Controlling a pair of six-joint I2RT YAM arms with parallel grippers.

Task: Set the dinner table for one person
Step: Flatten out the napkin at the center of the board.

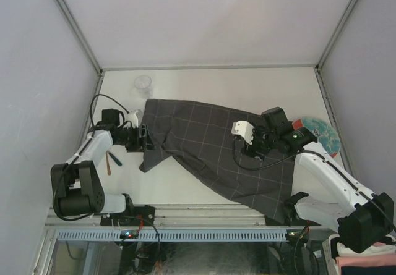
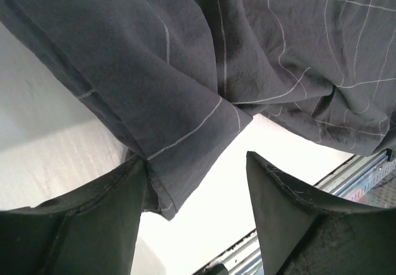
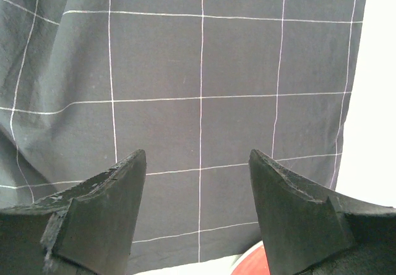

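A dark grey checked cloth (image 1: 216, 148) lies across the off-white dinner table (image 1: 235, 86), bunched at its left end and hanging over the near edge at the right. My left gripper (image 1: 146, 141) is at the cloth's left edge. In the left wrist view it (image 2: 197, 157) is open, and a folded cloth corner (image 2: 185, 139) reaches between the fingers, next to the left finger (image 2: 105, 219). My right gripper (image 1: 249, 150) hovers over the cloth's right half. Seen from the right wrist, it (image 3: 197, 152) is open over flat cloth (image 3: 198, 71) and holds nothing.
A blue plate with a red rim (image 1: 322, 134) sits right of the cloth, partly under my right arm; its rim (image 3: 247, 266) shows behind the right fingers. A clear glass (image 1: 143, 84) stands at the back left. A brown-handled utensil (image 1: 109, 162) lies near the left arm.
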